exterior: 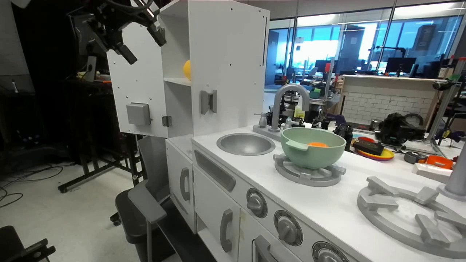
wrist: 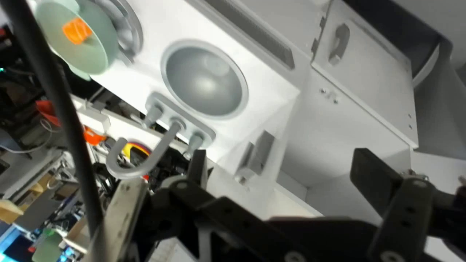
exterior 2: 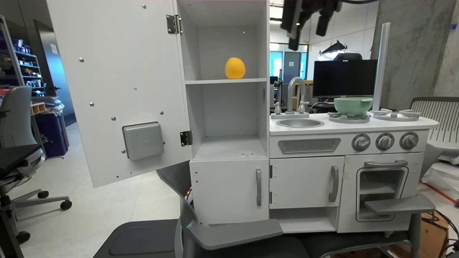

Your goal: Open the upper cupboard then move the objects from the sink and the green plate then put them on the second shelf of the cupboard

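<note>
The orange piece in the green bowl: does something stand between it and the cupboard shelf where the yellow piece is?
Yes: the side panel of the cupboard stands between the green bowl and the shelf, and the bowl's wall surrounds the orange piece. The door is swung open.

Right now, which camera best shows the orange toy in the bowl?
The wrist view: it looks into the green bowl at the orange toy. Exterior views show only its top or, behind the bowl's side, nothing.
</note>
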Motion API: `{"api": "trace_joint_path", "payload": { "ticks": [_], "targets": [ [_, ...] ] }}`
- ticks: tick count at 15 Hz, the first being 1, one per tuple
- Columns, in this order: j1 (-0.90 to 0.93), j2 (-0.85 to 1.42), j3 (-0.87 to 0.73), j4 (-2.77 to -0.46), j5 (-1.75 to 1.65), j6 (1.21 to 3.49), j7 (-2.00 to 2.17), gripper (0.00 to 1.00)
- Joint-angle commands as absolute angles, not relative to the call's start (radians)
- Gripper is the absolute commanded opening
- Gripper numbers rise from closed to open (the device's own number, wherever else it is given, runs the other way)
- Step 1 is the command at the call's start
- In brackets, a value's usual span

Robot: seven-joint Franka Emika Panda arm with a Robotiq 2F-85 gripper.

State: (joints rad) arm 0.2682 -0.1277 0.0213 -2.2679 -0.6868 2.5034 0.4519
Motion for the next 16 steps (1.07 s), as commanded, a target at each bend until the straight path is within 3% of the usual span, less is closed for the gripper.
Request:
{"api": "trace_joint_path", "payload": {
  "ticks": [1, 8, 16],
  "targets": [
    [0.147, -0.254, 0.006, -2.321, -0.488, 2.395, 0.225, 1.0],
    [-0.059, -0.067, -0.096, -2.124, -0.28, 2.345, 0.054, 1.0],
    [-0.104, 0.256, -0.11, -1.832, -0.079, 2.334, 0.064, 1.0]
  ]
}}
